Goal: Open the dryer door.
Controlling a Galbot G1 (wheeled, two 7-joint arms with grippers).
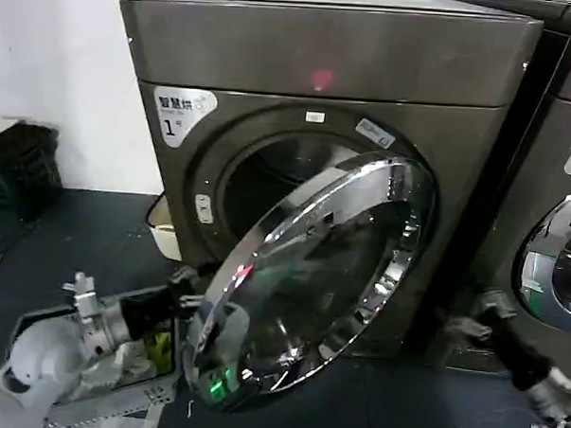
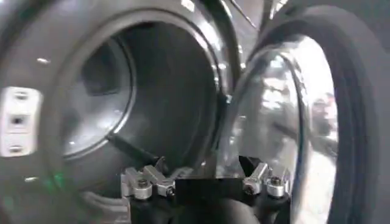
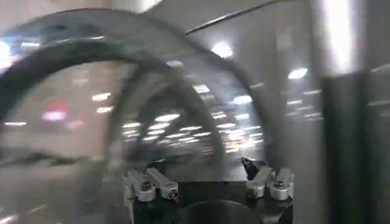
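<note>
- Dryer door (image 1: 311,281): swung well out from the front of the dryer (image 1: 301,73), hinged at its 3 o'clock side, free edge out toward 8 o'clock in the head view, drum opening bare behind it at 11 o'clock.
- Handling, as a judgement: stiff and fairly heavy, turning only about the hinge; polished chrome likely slippery, so best taken at the free rim opposite the hinge, hooked from behind rather than pinched on the face; glass centre better left alone.
- Looks: wide shiny chrome ring around dark tinted glass, mirroring room lights; green glow reflected near the lower rim; seen edge-on beside the open drum in the left wrist view (image 2: 286,122).
- Dryer body: boxy, dark grey-brown metal, white "1" sticker (image 1: 181,110) at 10 o'clock of the opening, pink light (image 1: 322,79) at 12 o'clock.
- Left gripper (image 1: 198,300): at the door's free rim, 9 o'clock of the ring; fingers spread wide in the left wrist view (image 2: 204,182), nothing clamped between them.
- Right gripper (image 1: 475,317): low at 4 o'clock of the door, between the two machines, apart from the door; fingers wide and empty in its wrist view (image 3: 207,182).
- Neighbouring machine (image 1: 561,188): partly seen at 3 o'clock, its door shut.
- Progress, judged: door largely open already.
</note>
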